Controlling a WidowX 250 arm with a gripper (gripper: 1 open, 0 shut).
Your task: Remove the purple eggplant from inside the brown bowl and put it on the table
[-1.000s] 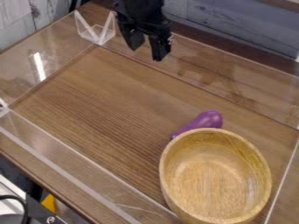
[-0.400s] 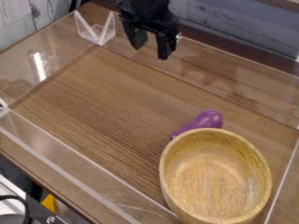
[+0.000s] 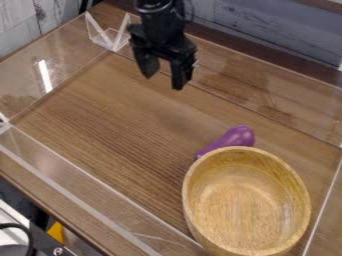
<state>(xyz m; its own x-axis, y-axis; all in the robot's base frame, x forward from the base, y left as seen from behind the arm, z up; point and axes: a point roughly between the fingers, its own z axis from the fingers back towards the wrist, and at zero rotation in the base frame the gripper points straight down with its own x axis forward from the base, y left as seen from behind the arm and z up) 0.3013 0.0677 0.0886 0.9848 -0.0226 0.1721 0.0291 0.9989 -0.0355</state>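
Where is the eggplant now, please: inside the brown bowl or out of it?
Out: the eggplant lies on the table, beyond the bowl's rim.

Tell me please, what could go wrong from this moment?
The purple eggplant already lies on the table, just outside the brown bowl. If the gripper went back for it, it might knock the eggplant against the rim or push it away. The bowl stands close to the clear wall at the table's edge, so a bump could press it against that wall.
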